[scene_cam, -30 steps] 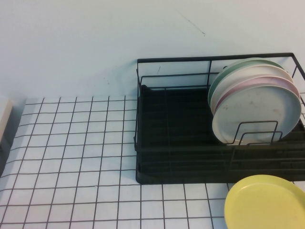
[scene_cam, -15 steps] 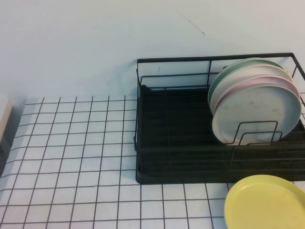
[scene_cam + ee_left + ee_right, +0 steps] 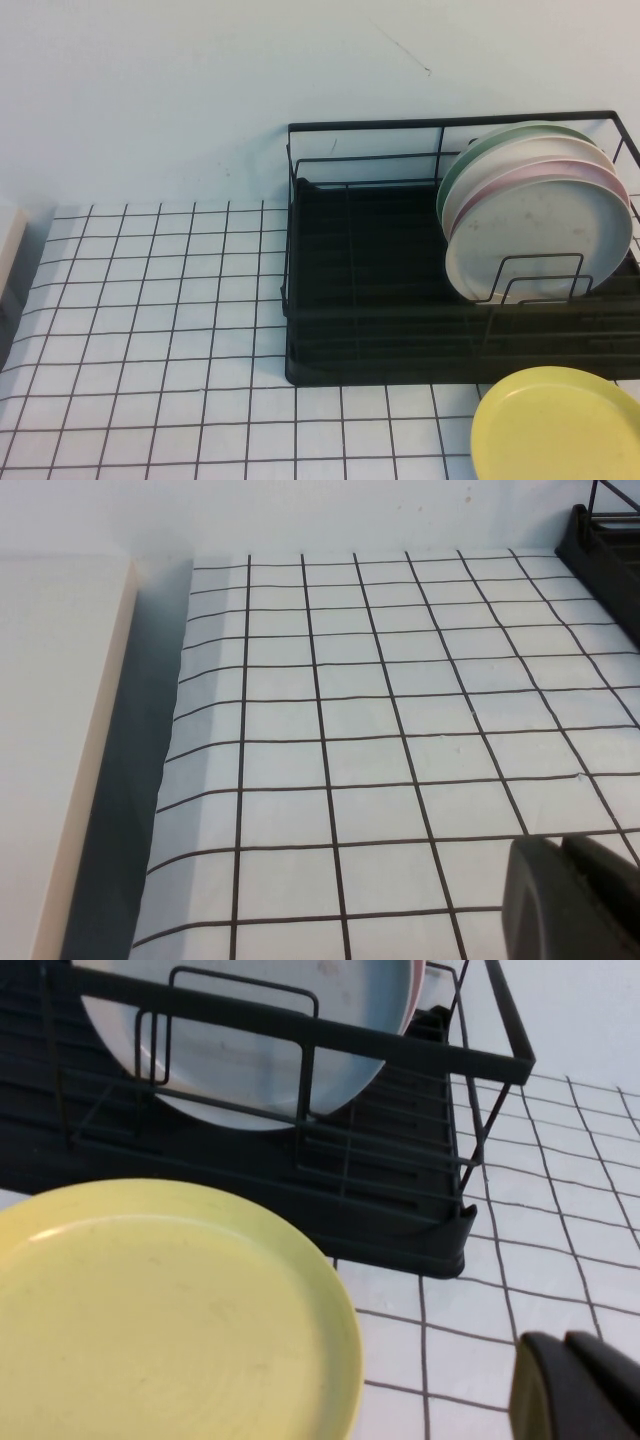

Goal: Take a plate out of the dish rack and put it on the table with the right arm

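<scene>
The yellow plate lies flat on the gridded white table, just in front of the black wire dish rack at the near right. In the right wrist view the plate fills the near side, with the rack behind it. My right gripper is shut and empty, over bare table beside the plate and not touching it. My left gripper is shut and empty over the table far to the left. Neither gripper shows in the high view.
In the rack's right end stand a pale blue plate, a pink plate, an off-white plate and a green plate. A pale block borders the table's left edge. A plain wall rises behind.
</scene>
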{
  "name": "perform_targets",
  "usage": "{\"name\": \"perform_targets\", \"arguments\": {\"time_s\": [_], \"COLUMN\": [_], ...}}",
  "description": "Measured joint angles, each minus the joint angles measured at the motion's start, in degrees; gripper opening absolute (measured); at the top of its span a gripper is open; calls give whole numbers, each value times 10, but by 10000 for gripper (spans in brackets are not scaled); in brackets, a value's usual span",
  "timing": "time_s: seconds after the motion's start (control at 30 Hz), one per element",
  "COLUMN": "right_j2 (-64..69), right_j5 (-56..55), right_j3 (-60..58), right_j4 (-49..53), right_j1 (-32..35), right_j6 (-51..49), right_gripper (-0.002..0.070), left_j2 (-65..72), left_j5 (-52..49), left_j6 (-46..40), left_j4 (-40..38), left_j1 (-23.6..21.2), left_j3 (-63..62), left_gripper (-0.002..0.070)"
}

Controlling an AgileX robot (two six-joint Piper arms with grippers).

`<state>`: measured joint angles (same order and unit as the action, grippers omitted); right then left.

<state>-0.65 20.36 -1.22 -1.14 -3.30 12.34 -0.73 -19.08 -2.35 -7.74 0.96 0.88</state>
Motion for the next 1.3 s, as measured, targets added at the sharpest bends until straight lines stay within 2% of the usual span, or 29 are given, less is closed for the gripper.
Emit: {"name": "perform_targets", "arguments": {"time_s": [0.37,1.3], "right_j2": [0,0], "right_j5": [0,3], "right_j3": [0,0], "right_j4": [0,11], "right_j1": [0,0], "right_j6": [-38,-44], "right_gripper": [-2,-2], "left_j2": [0,0], "left_j5": [0,0], "left_j6": [0,-2], "left_j4": [0,0], "left_j1": [0,0], "left_j3": [0,0], "left_gripper": [-3,-3]}}
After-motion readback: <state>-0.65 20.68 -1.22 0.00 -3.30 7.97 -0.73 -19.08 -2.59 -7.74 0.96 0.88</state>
